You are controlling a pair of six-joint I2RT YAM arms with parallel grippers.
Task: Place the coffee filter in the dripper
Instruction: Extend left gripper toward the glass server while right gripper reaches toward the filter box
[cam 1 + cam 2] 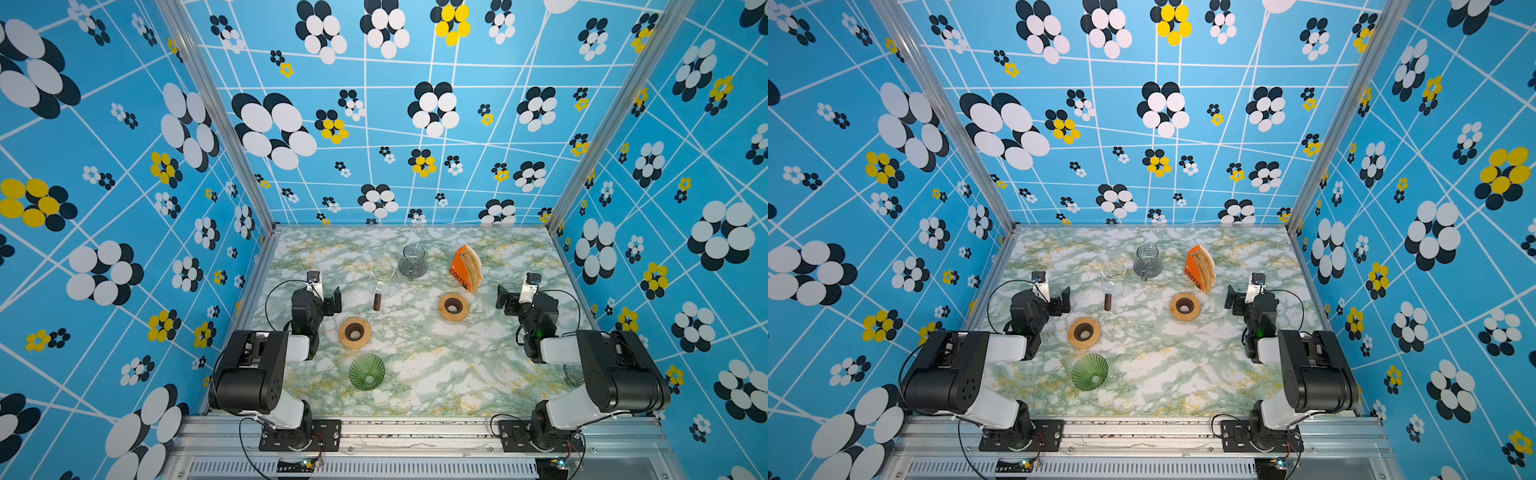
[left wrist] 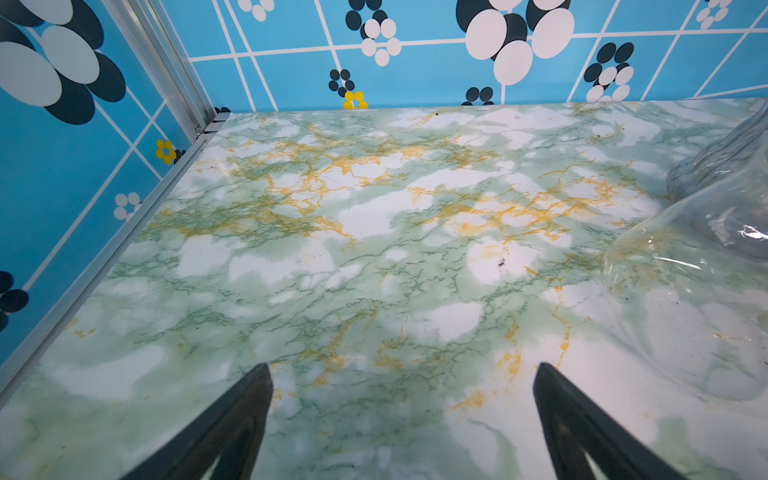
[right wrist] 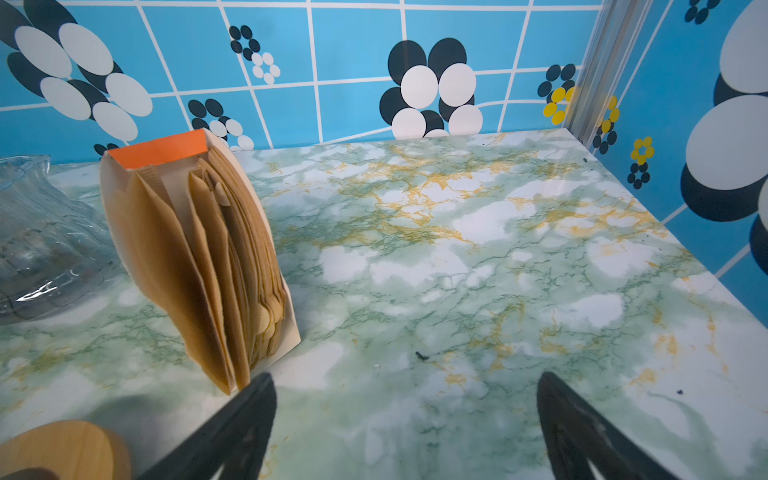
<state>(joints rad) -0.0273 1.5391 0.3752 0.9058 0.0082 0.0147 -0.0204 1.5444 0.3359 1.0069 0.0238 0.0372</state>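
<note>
Both arms are parked and nothing is held. The right gripper [image 3: 405, 377] has its jaws wide apart with nothing between them. The left gripper [image 2: 402, 370] is the same, wide and empty over the bare table [image 2: 374, 228].

The filters [image 3: 199, 266] are a fanned stack of brown paper standing on edge inside the orange box [image 1: 457, 272], which stands upright. None is out yet. The right gripper is just beside the box on its right, not touching. The left gripper is well apart from the box on its left.

Around the box:
- One wooden ring [image 1: 453, 306] is just in front of it.
- A glass jug [image 1: 412, 261] is near its left.
- The clear dripper [image 1: 382, 272], with a dark handle, is further left past the jug.
- The green dripper [image 1: 366, 372] is well apart from the box, front-left.

I cannot tell which dripper is meant.

Handling, as a judgement: a filter is thin paper, nearly weightless and limp, and it creases easily. The sheets are packed close, so two or more will likely come out together. The best hold looks like the free curved edge of an outer sheet, where the stack fans open. Pinch it lightly and draw it up and away from the box. The box is light card and may tip or slide when pulled. Both drippers look like glass, so they are hard, slick and breakable. Lower the paper in gently and do not push on the rim.
</note>
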